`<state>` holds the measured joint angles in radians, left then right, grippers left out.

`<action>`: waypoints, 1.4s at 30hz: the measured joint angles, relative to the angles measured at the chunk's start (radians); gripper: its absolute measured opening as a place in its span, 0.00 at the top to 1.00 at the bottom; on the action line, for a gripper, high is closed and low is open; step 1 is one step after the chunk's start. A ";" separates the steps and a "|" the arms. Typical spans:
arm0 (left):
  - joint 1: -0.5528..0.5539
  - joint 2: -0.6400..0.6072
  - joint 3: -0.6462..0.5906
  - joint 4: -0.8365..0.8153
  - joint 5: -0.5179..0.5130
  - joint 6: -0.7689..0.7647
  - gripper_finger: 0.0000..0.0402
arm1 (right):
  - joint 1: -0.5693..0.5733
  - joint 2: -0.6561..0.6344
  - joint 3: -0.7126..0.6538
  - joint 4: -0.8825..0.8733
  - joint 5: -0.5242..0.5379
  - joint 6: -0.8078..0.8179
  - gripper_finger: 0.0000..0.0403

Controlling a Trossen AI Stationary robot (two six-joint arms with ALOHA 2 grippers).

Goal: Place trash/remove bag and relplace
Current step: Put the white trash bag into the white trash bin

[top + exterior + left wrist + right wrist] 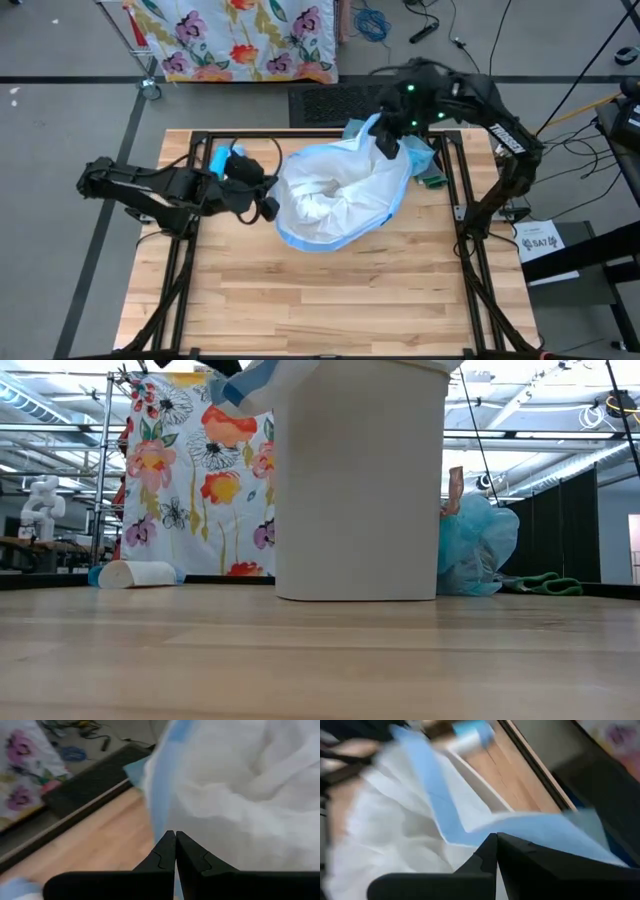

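The white bag with the blue hem (335,195) is draped over the open top of a white bin (360,480) in the middle of the table. My left gripper (268,207) is shut at the bag's left edge, and my right gripper (388,143) is shut at its far right edge. The crinkly light-blue bag (478,545) sits bunched on the table behind the bin on the right, also in the high view (420,158). Loose trash scraps do not show. My left gripper pinches the white bag's blue hem (159,805) between its two shut fingers, coming level from the table's left. The hem runs up from the fingertips, and the bag spreads away over the bin. One layer or several, I cannot tell. My right gripper pinches the blue hem (530,827) at the bag's far right side between its shut fingers, coming from above and the far side. The hem is folded over at the fingers and held above the bin's rim (475,772).
A blue-and-white cylinder (222,160) lies on the table left of the bin, also in the low view (140,574). A green object (435,182) lies by the right frame rail. The near half of the wooden table (330,300) is bare.
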<state>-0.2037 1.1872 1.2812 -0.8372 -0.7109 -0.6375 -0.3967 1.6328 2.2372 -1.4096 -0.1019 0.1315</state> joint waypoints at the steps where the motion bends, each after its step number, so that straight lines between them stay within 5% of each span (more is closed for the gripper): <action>1: 0.014 0.008 0.000 -0.006 0.000 0.023 0.98 | 0.000 0.008 0.000 -0.028 0.022 0.002 1.00; 6: 0.080 0.086 0.000 -0.007 0.004 0.145 0.98 | -0.016 0.060 0.000 -0.125 0.188 0.031 1.00; 14: 0.187 0.175 0.000 -0.010 -0.079 0.138 0.98 | -0.029 0.160 -0.001 -0.100 0.392 0.128 1.00; 20: 0.276 0.174 0.000 -0.029 -0.048 0.154 0.98 | -0.048 0.235 -0.041 -0.156 0.324 0.243 1.00; 31: 0.333 0.191 -0.119 -0.033 0.339 0.180 0.98 | -0.036 0.134 -0.364 -0.041 0.056 0.426 1.00; 35: 0.332 0.191 -0.141 -0.038 0.407 0.203 0.98 | -0.018 0.050 -0.461 0.046 0.066 0.513 1.00; 42: 0.335 0.108 -0.123 -0.100 0.390 0.175 0.98 | 0.039 -0.136 -0.481 0.049 0.277 0.606 1.00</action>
<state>0.1317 1.2955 1.1584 -0.9373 -0.3210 -0.4629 -0.3581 1.4971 1.7560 -1.3603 0.1749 0.7376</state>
